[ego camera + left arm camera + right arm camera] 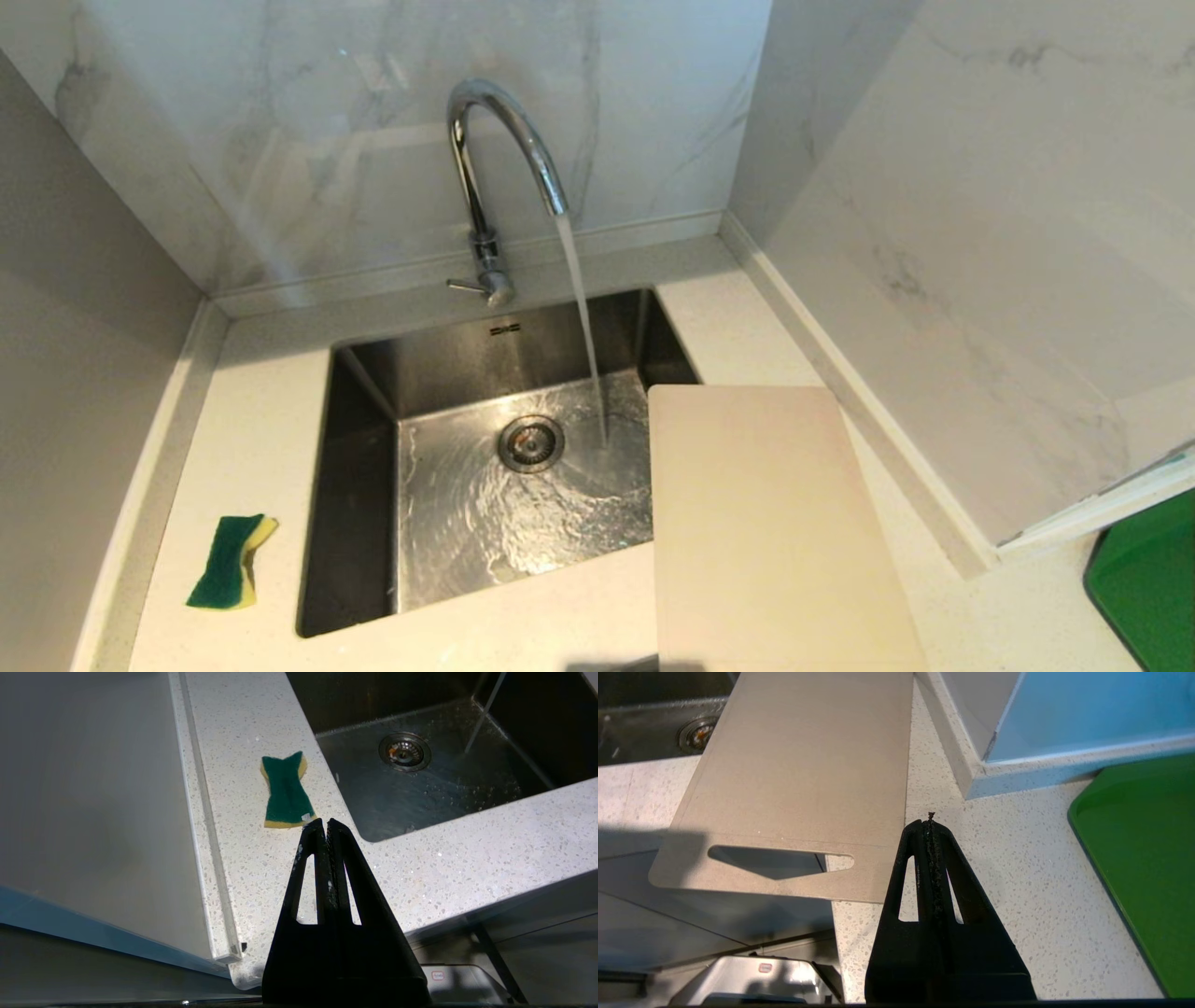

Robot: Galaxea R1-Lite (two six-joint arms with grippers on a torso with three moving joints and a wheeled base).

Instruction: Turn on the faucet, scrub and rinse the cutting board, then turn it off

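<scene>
The chrome faucet (495, 159) stands behind the sink (359, 448) and water streams from its spout into the basin. The cream cutting board (766, 523) lies flat on the counter to the right of the sink, one corner overhanging the basin; its slot handle end (780, 861) juts past the counter's front edge. A green and yellow sponge (229, 562) lies on the counter left of the sink. My left gripper (325, 822) hangs shut and empty near the sponge (284, 791). My right gripper (930, 822) is shut and empty beside the board's handle end. Neither arm shows in the head view.
Marble walls close in the counter at the back and right, and a grey panel on the left. A green tray (1148, 583) lies at the far right of the counter. The drain (530, 442) sits in the middle of the wet basin.
</scene>
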